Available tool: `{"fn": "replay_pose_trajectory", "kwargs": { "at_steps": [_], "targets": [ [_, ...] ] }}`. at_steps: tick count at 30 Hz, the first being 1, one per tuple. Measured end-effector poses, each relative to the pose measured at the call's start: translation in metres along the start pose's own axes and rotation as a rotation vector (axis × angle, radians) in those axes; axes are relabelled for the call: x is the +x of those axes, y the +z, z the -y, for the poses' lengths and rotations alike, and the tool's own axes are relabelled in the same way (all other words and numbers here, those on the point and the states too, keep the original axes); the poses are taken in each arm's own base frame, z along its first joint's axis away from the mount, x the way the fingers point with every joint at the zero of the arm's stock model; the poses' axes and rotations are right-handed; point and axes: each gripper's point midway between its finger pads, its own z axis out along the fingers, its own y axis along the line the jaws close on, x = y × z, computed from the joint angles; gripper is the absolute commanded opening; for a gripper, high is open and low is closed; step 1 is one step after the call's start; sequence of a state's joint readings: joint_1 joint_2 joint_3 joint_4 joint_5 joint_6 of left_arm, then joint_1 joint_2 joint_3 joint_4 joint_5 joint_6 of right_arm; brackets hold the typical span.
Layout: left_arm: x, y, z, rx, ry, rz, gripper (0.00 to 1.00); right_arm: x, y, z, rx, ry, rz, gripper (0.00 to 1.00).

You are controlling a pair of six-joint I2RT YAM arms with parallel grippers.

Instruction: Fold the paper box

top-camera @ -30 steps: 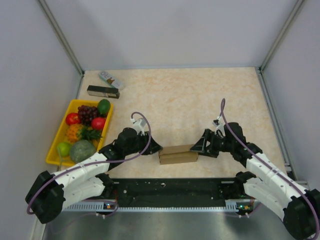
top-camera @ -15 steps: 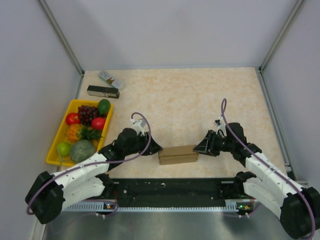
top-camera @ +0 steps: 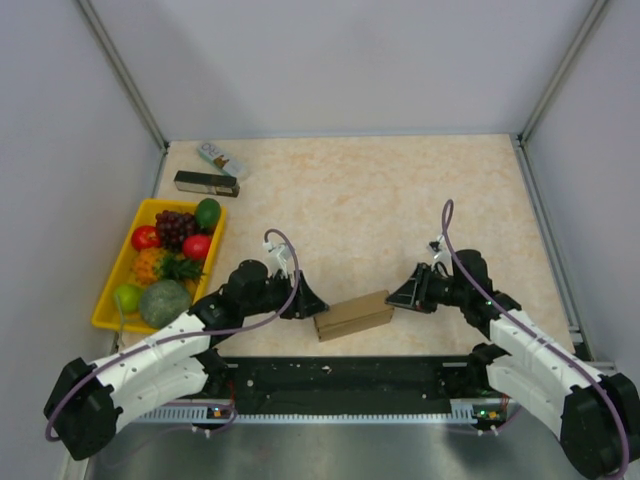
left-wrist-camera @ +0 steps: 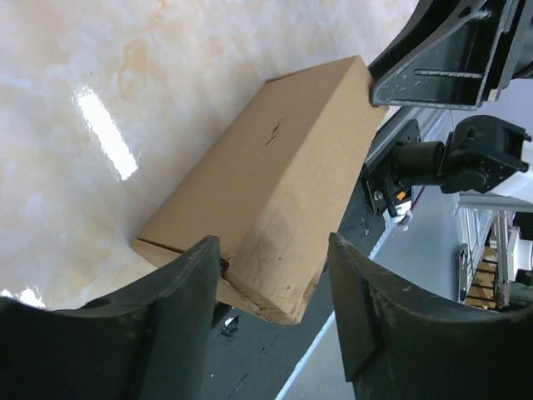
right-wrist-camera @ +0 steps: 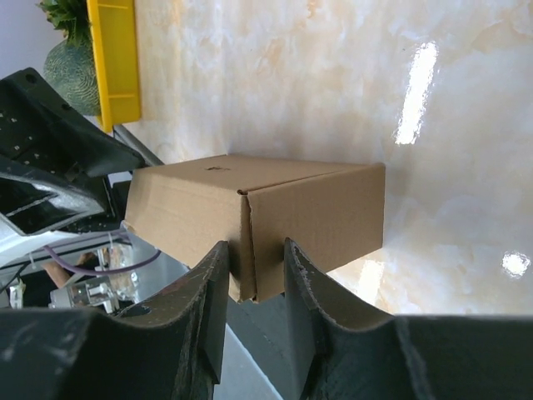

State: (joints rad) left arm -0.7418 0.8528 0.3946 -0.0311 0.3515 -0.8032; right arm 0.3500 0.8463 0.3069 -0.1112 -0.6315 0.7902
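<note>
- Counter (top-camera: 400, 190): pale marbled top, grey walls on three sides; a black rail (top-camera: 340, 375) runs along the near edge between the arm bases
- Left arm (top-camera: 170, 350): black and white, reaches in from the near-left corner toward the middle of the near edge; right arm (top-camera: 530, 350) comes in the same way from the near-right corner; the wrists face each other
- Yellow tray (top-camera: 119, 262): against the left edge, about midway along it; loaded with fruit, dark grapes (top-camera: 175, 225) at the far end, a green round one (top-camera: 163, 300) at the near end
- Paper box (top-camera: 353, 314): plain brown carton, held up off the counter close to the near edge, about midway between the left and right edges, between the two tools; is skewed, right end a little farther from the near edge than the left end; the end seen from the right wrist looks closed, with a flap seam down its corner
- Left tool (left-wrist-camera: 273, 240): spread wide, fingers (left-wrist-camera: 175, 308) straddling the box's left end; no clamp visible
- Right tool (right-wrist-camera: 254, 244): drawn narrow, fingers (right-wrist-camera: 200, 317) pinching the seamed corner of the box's right end
- Slim black box (top-camera: 207, 183): near the far-left corner, beyond the tray, lying along the left-right line
- White printed packet (top-camera: 222, 158): just beyond the black box, angled, close to the far edge
</note>
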Motion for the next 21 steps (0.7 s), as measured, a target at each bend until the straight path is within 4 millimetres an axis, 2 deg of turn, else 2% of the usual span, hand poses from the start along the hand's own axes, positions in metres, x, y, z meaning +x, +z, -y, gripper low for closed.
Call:
{"fn": "replay_pose_trajectory", "kwargs": {
  "at_steps": [2, 3, 4, 7, 13, 15, 18, 21],
  "targets": [
    [0.004, 0.0, -0.002, -0.003, -0.009, -0.009, 0.58, 0.0, 0.0, 0.0, 0.0, 0.003, 0.001, 0.28],
    [0.007, 0.0, -0.004, -0.007, -0.014, -0.016, 0.62, 0.0, 0.0, 0.0, -0.002, 0.005, 0.003, 0.28],
    [0.011, 0.0, -0.007, -0.011, -0.018, -0.027, 0.71, 0.0, 0.0, 0.0, -0.002, 0.006, 0.003, 0.28],
    [0.021, -0.001, -0.014, -0.035, -0.037, -0.06, 0.74, 0.0, 0.0, 0.0, -0.003, 0.01, 0.006, 0.28],
    [0.033, -0.005, -0.022, -0.072, -0.053, -0.093, 0.68, -0.001, 0.0, -0.001, -0.003, 0.01, 0.009, 0.28],
    [0.034, -0.005, -0.022, -0.07, -0.051, -0.093, 0.6, -0.001, 0.0, -0.001, -0.003, 0.01, 0.009, 0.28],
    [0.037, -0.004, -0.025, -0.07, -0.05, -0.099, 0.57, -0.001, 0.0, 0.0, -0.002, 0.011, 0.009, 0.28],
    [0.04, -0.001, -0.027, -0.07, -0.053, -0.11, 0.49, -0.001, 0.001, 0.0, 0.001, 0.012, 0.008, 0.26]
  ]
}}
